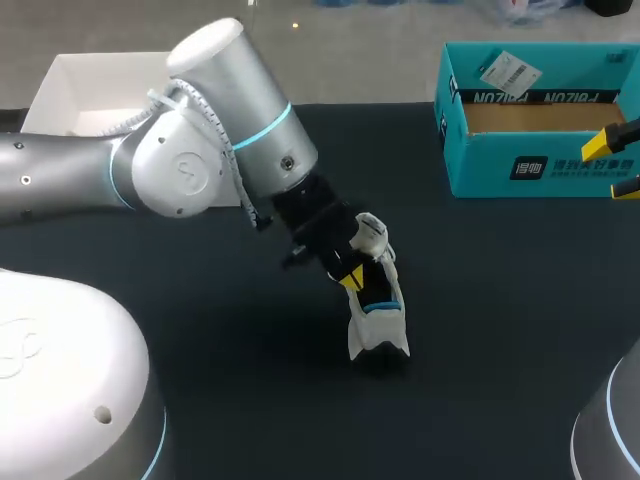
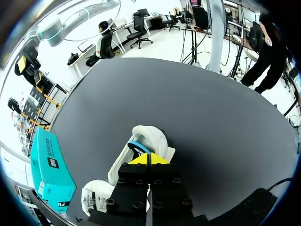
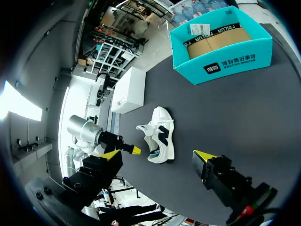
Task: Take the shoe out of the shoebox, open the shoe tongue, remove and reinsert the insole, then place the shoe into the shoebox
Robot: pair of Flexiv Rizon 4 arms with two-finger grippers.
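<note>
A white shoe (image 1: 378, 322) with black and blue trim lies in the middle of the dark table, its tongue (image 1: 371, 232) flared up. My left gripper (image 1: 352, 278) is shut, its yellow tips pressed together at the shoe's opening. In the left wrist view the gripper (image 2: 147, 160) sits right over the blue collar of the shoe (image 2: 148, 135); whether it pinches anything is hidden. The teal shoebox (image 1: 520, 172) stands empty at the back right. My right gripper (image 1: 622, 163) hangs open at the table's right edge beside the box, far from the shoe (image 3: 162, 136).
A white open box (image 1: 80, 92) stands at the back left, behind my left arm. The teal shoebox (image 3: 225, 63) holds only a cardboard liner and a tag. Bare dark tabletop lies between shoe and shoebox.
</note>
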